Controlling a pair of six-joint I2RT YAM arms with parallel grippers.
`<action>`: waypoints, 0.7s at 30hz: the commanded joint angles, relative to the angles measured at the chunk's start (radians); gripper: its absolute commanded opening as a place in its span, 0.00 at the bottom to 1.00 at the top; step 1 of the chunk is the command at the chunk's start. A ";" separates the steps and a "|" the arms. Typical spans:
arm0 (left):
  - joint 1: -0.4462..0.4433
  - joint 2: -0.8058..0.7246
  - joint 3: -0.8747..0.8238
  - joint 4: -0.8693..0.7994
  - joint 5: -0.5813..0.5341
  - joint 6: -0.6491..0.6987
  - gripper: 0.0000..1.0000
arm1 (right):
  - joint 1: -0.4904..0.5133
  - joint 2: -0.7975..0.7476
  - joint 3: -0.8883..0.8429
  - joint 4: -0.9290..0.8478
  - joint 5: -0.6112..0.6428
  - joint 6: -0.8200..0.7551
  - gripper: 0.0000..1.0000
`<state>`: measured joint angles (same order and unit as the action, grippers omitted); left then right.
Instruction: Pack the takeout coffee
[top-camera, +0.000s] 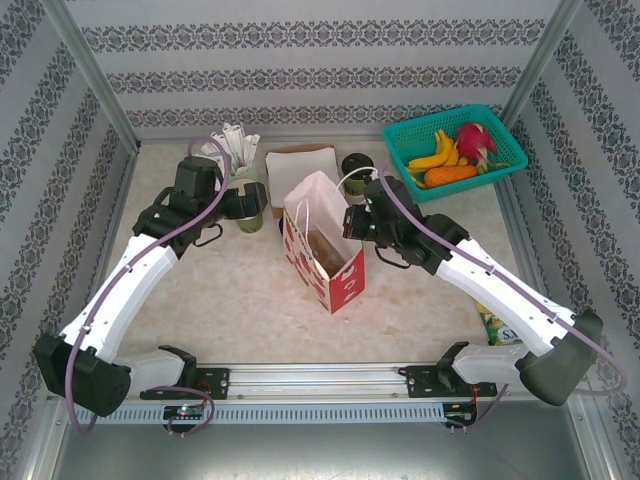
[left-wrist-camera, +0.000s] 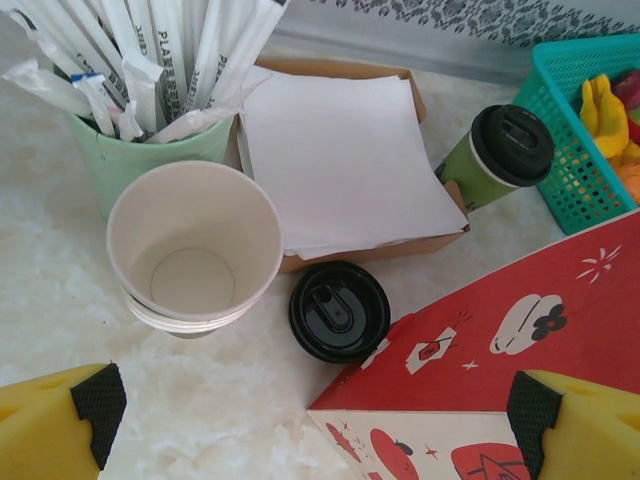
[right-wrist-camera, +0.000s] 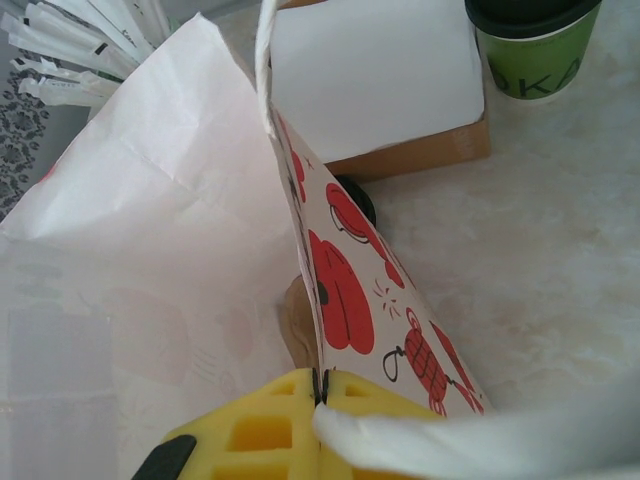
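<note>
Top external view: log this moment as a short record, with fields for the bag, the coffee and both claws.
paper bag: upright at table centre, mouth open
takeout coffee: lidded, upright on the table behind the bag, beside the napkin tray
right claw: shut on the bag's rim
left claw: open, empty, above the lidless cups and loose lid
task status: coffee not yet in the bag

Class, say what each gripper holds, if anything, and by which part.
The right gripper pinches the paper bag by the top rim of its wall. The left gripper is open and holds nothing.
</note>
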<state>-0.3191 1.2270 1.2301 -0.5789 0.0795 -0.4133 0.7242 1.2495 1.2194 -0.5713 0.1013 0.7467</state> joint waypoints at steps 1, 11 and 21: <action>0.008 0.007 0.013 -0.031 0.017 -0.025 1.00 | 0.018 -0.015 -0.020 0.037 0.077 0.057 0.00; 0.006 0.026 0.015 -0.028 0.063 -0.040 1.00 | 0.061 -0.015 -0.018 0.062 0.086 0.117 0.00; 0.004 0.028 0.003 -0.057 -0.006 -0.080 1.00 | 0.087 0.029 -0.001 0.089 0.043 0.103 0.05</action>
<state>-0.3195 1.2560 1.2301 -0.5972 0.1181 -0.4618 0.7963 1.2678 1.2076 -0.5163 0.1532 0.8429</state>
